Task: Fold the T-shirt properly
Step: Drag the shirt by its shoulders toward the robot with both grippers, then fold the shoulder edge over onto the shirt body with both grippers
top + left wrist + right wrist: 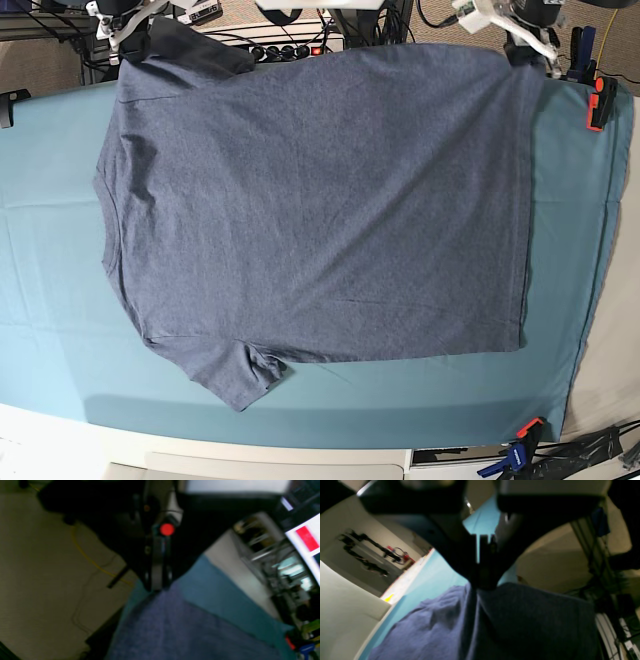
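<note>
The heathered blue-grey T-shirt (320, 200) lies spread on the teal table cloth (60, 330), with one short sleeve (235, 375) at the near left. My left gripper (525, 45) sits at the shirt's far right corner. In the left wrist view its fingers (156, 587) are pressed shut on the edge of the T-shirt (180, 630). My right gripper (135, 38) sits at the far left corner. In the right wrist view the right gripper (485, 585) is shut on a pinch of the T-shirt (495, 625), which creases below it.
An orange clamp (600, 100) holds the cloth at the far right edge. Another clamp (525, 432) grips it at the near right corner. A power strip and cables (285, 50) lie behind the table's far edge. The table cloth (220, 592) borders the shirt.
</note>
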`<state>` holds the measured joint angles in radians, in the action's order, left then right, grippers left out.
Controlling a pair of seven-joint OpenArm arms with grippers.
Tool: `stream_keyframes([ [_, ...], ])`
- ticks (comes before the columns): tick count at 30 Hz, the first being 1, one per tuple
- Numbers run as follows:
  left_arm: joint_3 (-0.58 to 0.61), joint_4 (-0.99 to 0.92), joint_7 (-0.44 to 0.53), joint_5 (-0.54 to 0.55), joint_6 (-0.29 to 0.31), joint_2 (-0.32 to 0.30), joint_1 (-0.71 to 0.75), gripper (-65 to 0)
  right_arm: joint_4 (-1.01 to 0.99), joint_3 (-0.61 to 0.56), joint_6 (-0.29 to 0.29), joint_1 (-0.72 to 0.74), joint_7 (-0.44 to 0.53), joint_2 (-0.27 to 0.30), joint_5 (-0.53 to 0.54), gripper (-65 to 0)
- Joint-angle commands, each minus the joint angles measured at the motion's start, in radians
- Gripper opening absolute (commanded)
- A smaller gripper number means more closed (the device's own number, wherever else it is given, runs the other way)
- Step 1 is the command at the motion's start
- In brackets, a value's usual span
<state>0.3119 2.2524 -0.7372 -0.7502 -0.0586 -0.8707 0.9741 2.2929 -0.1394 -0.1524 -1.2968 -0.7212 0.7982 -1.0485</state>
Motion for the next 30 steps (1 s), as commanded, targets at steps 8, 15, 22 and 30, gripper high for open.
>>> stream_keyframes([
  [8,-0.003,0.018,-0.004,-0.005,-0.016,-0.011,-0.060,-65.0,0.017,0.003,0.030,0.002,0.027,0.008,-0.002,-65.0],
  [15,-0.079,0.018,0.006,-0.003,-0.016,-0.011,-0.077,-65.0,0.017,0.003,0.030,0.128,0.045,0.008,0.029,-65.0],
  [22,-0.250,0.018,0.086,0.111,-0.003,-0.011,-0.077,-65.0,0.017,0.003,0.028,0.272,0.101,0.008,0.113,-65.0],
  [30,-0.295,0.018,0.150,0.222,0.034,-0.011,-0.080,-65.0,0.017,0.003,-0.021,0.420,0.140,0.008,0.208,-65.0],
])
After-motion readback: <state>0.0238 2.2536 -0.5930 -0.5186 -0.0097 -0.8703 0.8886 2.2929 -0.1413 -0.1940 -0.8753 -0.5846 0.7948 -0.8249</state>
